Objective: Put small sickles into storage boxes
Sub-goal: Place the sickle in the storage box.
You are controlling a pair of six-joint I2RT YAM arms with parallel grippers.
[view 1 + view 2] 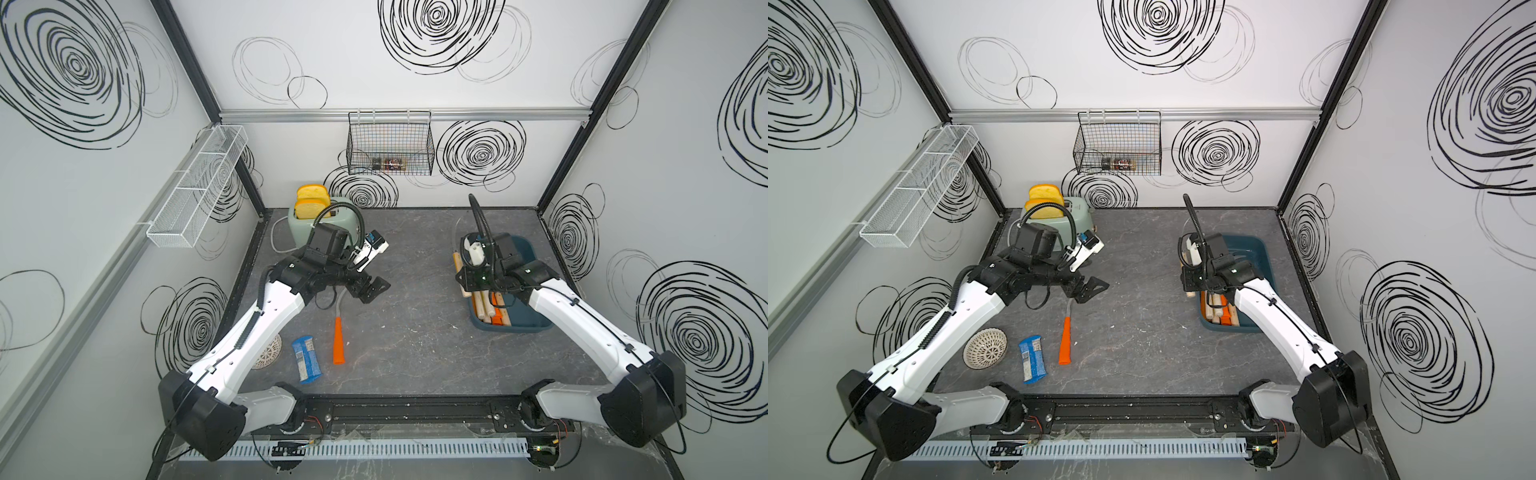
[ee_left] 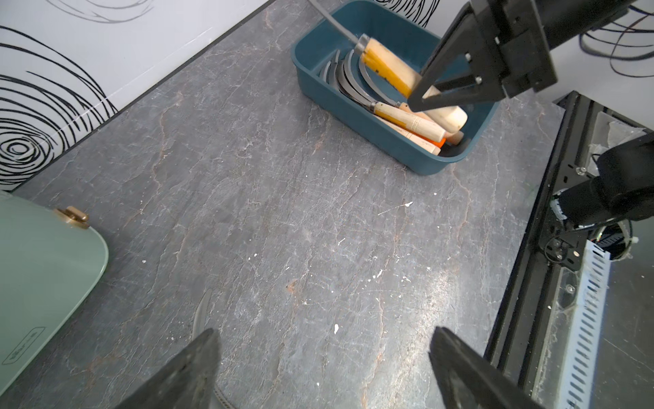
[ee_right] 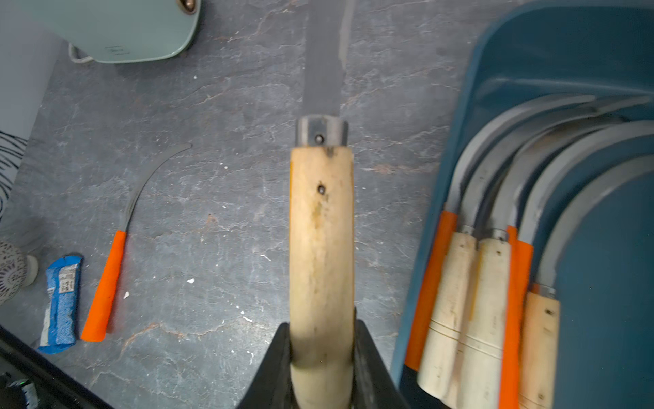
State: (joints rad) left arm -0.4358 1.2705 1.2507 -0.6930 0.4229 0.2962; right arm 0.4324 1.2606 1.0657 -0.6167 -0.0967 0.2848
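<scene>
White walls (image 1: 353, 41) scrawled with black spirals enclose one grey stone-patterned tabletop (image 1: 415, 332). Two arms reach over it, the left arm (image 1: 266, 316) and the right arm (image 1: 582, 320). On the walls hang one white mesh rack (image 1: 195, 187) of three compartments and one black wire basket (image 1: 390, 145). One mint toaster (image 1: 298, 235) holding two bread slices (image 1: 309, 201) stands at the back left. One teal storage box (image 1: 519, 330) sits on the right side near the wall. At least five small sickles (image 3: 488, 301) lie in it, orange and wood handles mixed; an exact count is hard. The right gripper (image 3: 322, 336) is clamped tight on the handle end of one more wood-handled sickle (image 3: 320, 230), held in the air at the box's wall facing mid-table. The left gripper (image 1: 374, 289) hangs wide open and empty above the blade of one orange-handled sickle (image 1: 338, 340) lying on the table. Near it lie one blue packet (image 1: 306, 358) and one white perforated dome (image 1: 985, 348).
</scene>
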